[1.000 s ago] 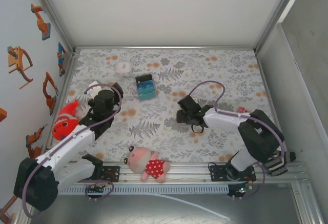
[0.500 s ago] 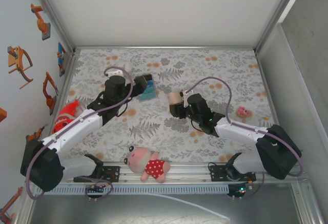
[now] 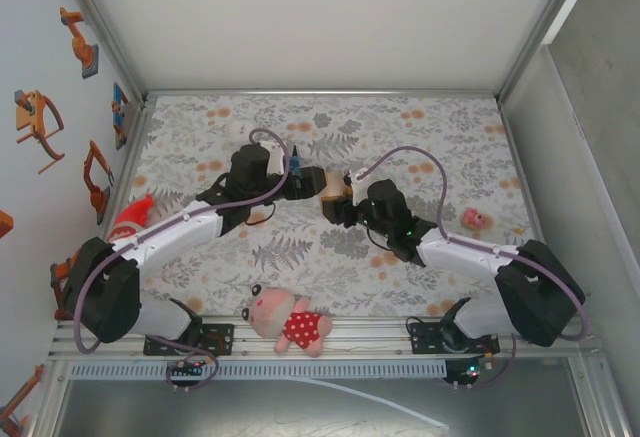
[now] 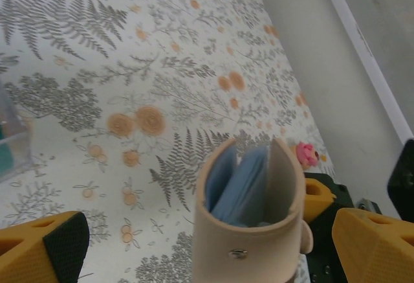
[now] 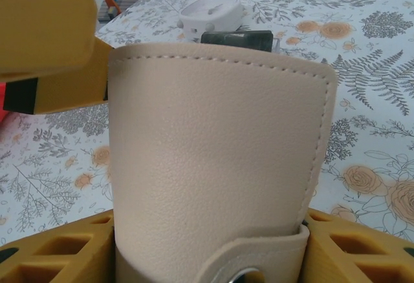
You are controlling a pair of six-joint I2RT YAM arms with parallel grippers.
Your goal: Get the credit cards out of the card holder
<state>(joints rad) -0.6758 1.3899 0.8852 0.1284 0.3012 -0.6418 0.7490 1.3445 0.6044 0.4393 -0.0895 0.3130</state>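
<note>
The card holder (image 3: 332, 195) is a tan leather wallet with a snap tab, held upright above the middle of the table. My right gripper (image 5: 210, 260) is shut on its lower part, one yellow finger (image 5: 58, 250) on each side. In the left wrist view the card holder (image 4: 249, 231) stands with its open top towards the camera, showing blue-grey inner leaves (image 4: 239, 182). I cannot pick out the credit cards among them. My left gripper (image 4: 213, 247) is open, its fingers wide on either side of the holder and not touching it.
A pig plush in a red dress (image 3: 290, 322) lies near the front rail. A red toy (image 3: 130, 219) sits at the left and a small pink figure (image 3: 472, 219) at the right. A teal block (image 4: 13, 147) and a white round object (image 5: 210, 14) lie behind the left gripper.
My left arm has swung right from the left side to the centre, bringing its open gripper up to the card holder. My right gripper lifted the holder and turned to face it.
</note>
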